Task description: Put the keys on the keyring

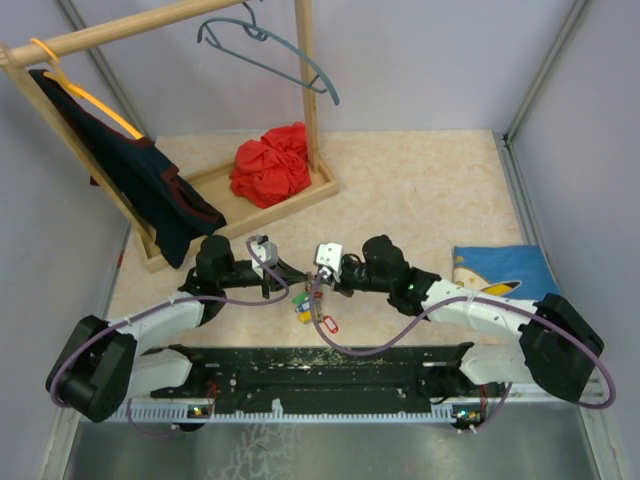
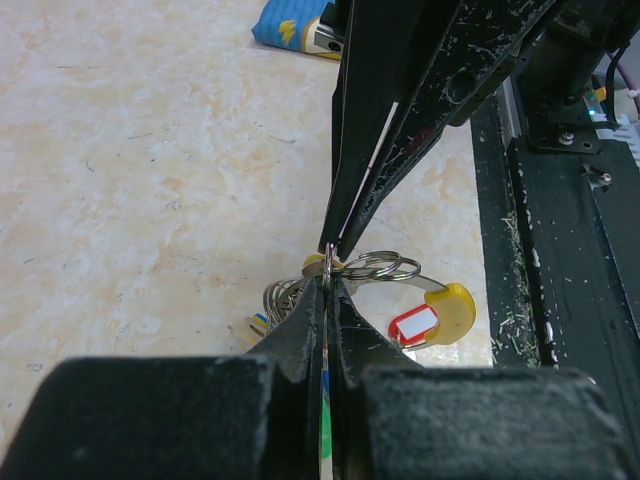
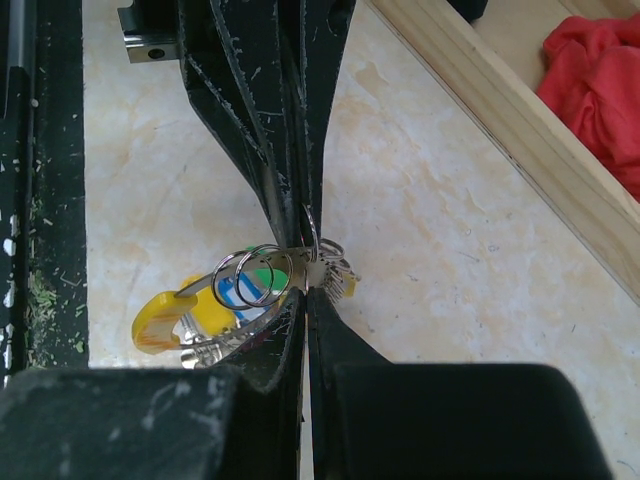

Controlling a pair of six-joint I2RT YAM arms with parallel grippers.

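Pinching the keyring [image 2: 452,305] together
Left end effector [image 2: 328,287] and right end effector [image 3: 305,290] are clamping shut on it, tip to tip, keys [image 2: 413,325] clustering just beside.

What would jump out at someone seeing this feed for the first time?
The two claws, left and right, pinched shut tip to tip on the keyring at the near middle of the table, with keys on coloured tags bunched under them. Behind, a red cloth lies in the base of the wooden rack, and a grey hanger hangs above it.
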